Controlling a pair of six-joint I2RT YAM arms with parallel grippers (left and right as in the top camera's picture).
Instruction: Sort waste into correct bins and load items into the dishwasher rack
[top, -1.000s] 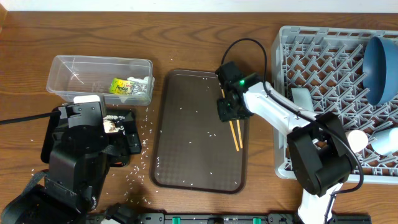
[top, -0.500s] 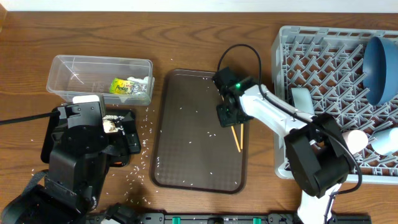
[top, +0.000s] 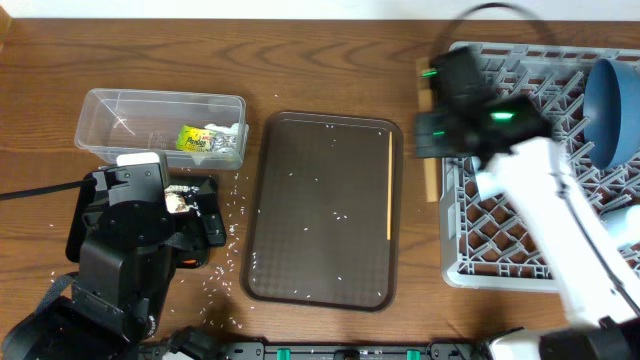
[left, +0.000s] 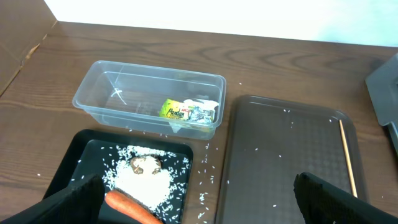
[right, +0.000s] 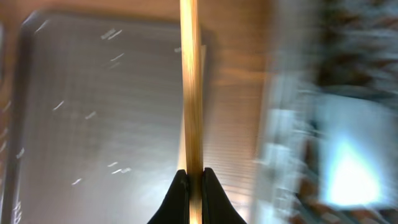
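At the left wall of the large grey plastic lattice dishwasher rack (top: 470, 250), the right gripper (top: 432, 110) hangs with its fingers pinched on one thin wooden chopstick (right: 189, 93). The wrist view is smeared by blur, but it shows the stick clamped between the two fingertips and running straight out from them.

From overhead, the held stick's long axis lies front to back, parallel with the rack's left wall. It sits over the strip of wooden table (top: 300, 60) between the rack and the large brown serving tray (top: 320, 250). The rack's pegs lie to the stick's right, so a short sideways carry that way looks to be what the load calls for. Whether the stick touches the wall cannot be told.

The second wooden chopstick (top: 389, 185) lies on the brown tray just inside its right rim, on the same front-to-back axis. It is far nearer the right arm than the left.

The left gripper (left: 199, 186) hovers with its fingers spread wide and empty above the shallow black rectangular tray (left: 78, 163). That tray holds the small orange carrot (left: 127, 207) and the brown lumpy food scrap (left: 144, 163) among white rice grains (left: 143, 183). The crumpled yellow-green and silver wrapper (left: 186, 112) sits in the clear rectangular plastic tub (left: 155, 68). A large blue dish (top: 612, 100) stands at the rack's far right.
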